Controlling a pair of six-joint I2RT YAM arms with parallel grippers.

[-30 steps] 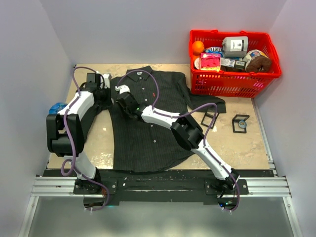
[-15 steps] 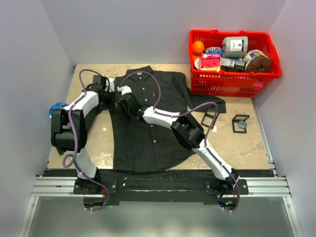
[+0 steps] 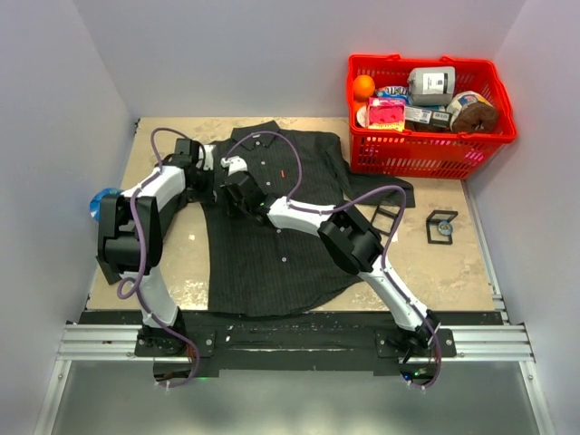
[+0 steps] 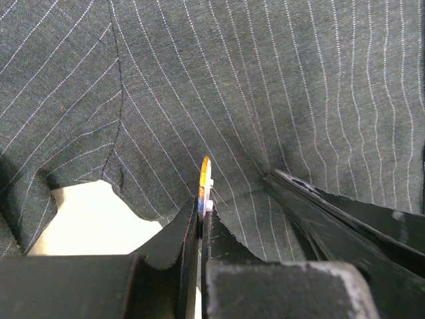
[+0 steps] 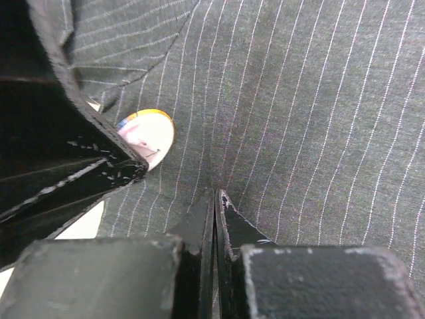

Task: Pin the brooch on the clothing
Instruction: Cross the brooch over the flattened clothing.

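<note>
Gripping the brooch (image 4: 204,178) edge-on, left jaws; right jaws closed against shirt (image 5: 319,100); brooch unseen overhead.

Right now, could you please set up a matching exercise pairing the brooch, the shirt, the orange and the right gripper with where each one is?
1 brooch
2 shirt
3 orange
4 right gripper

A in the red basket
B spread on the table
C pinching shirt fabric
D held by the left gripper

Pairs: 1-D, 2-B, 3-A, 4-C
</note>
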